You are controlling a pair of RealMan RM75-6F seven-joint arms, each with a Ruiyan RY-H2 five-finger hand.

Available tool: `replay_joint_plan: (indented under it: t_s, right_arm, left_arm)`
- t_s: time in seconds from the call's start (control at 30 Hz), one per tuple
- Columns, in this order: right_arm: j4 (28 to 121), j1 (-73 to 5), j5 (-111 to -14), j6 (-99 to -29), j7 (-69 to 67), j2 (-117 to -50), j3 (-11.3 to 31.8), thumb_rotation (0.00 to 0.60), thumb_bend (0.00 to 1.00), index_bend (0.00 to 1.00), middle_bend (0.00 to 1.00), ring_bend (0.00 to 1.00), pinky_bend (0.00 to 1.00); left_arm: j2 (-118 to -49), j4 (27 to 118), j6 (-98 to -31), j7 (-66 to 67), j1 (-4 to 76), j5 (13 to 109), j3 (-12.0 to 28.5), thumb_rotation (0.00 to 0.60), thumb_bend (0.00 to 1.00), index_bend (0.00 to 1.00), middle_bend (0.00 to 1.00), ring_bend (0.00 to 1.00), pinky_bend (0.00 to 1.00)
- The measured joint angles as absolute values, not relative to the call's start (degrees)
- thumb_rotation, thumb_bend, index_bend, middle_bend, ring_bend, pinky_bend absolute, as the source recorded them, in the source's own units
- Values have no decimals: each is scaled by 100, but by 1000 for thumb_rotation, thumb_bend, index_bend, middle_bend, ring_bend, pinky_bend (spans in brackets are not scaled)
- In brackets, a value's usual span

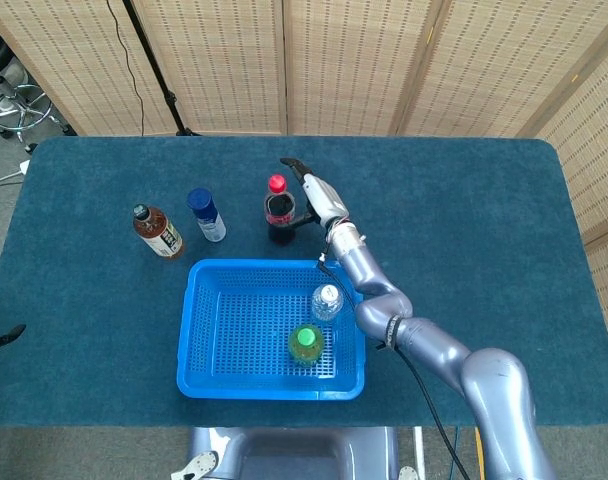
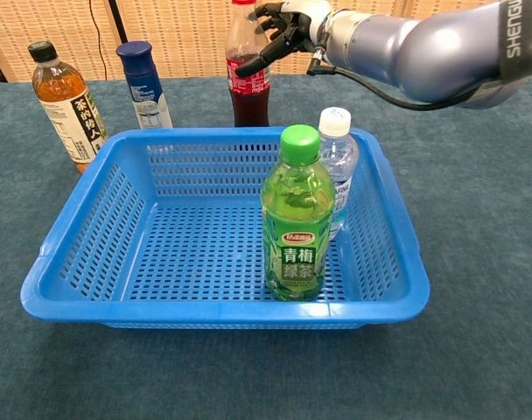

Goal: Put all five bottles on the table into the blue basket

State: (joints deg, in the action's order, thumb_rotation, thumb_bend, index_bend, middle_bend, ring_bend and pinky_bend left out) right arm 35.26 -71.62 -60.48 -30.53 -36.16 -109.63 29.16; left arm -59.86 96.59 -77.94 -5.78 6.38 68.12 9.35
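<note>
The blue basket [image 1: 192, 318] [image 2: 73, 302] sits near the table's front. Standing in it are a green tea bottle [image 1: 305, 343] [image 2: 296, 223] and a clear water bottle [image 1: 326, 301] [image 2: 339, 166]. Behind the basket stand a brown tea bottle [image 1: 159, 232] [image 2: 66, 103], a blue-capped bottle [image 1: 206, 216] [image 2: 145, 85] and a red-capped cola bottle [image 1: 277, 212] [image 2: 245, 83]. My right hand [image 1: 311, 193] [image 2: 286, 24] is at the cola bottle's right side, fingers spread around its upper part and the thumb reaching its front. Only a sliver of my left hand [image 1: 2, 335] shows at the left edge.
The table is covered in dark teal cloth [image 1: 484, 230], with bare cloth to the right of the basket. Folding screens [image 1: 354, 60] stand behind the far edge, with a stand and a stool [image 1: 19, 105] at the back left.
</note>
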Motion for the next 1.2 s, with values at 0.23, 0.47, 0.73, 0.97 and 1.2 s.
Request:
replay_joint_plan:
  t_s: [0.23,0.47,0.73,0.97,1.2]
  right_arm:
    - [2978,-7320,-6411,-3190,-4439,-11302,2965,600,422,615,648,647,849]
    - [3443,-7100,-6824,-3751,-4782,-11052,2826,600,446,615,650,655,858]
    - [5142,-6645,-7102,-4482,-4638,-10065,2810,600,446,617,650,655,858]
    - [7232,-6020,-7152,-4985,-4193,-8882,2861,600,446,618,650,655,858]
    - [9039,-5329,-7295,-5291,-3881,-7782,2742,600,447,620,650,655,858]
  left_arm:
    - [-5991,9652,-7743,-559,666,6807,940,600,36,0,0,0,0]
    - [-5971,9684,-7765,-617,650,6938,900,600,37,0,0,0,0]
    - [-5951,9688,-7782,-677,635,7094,838,600,37,0,0,0,0]
    - [-5941,9702,-7816,-708,627,7262,778,600,37,0,0,0,0]
    - [-5946,9744,-7875,-674,612,7351,741,600,37,0,0,0,0]
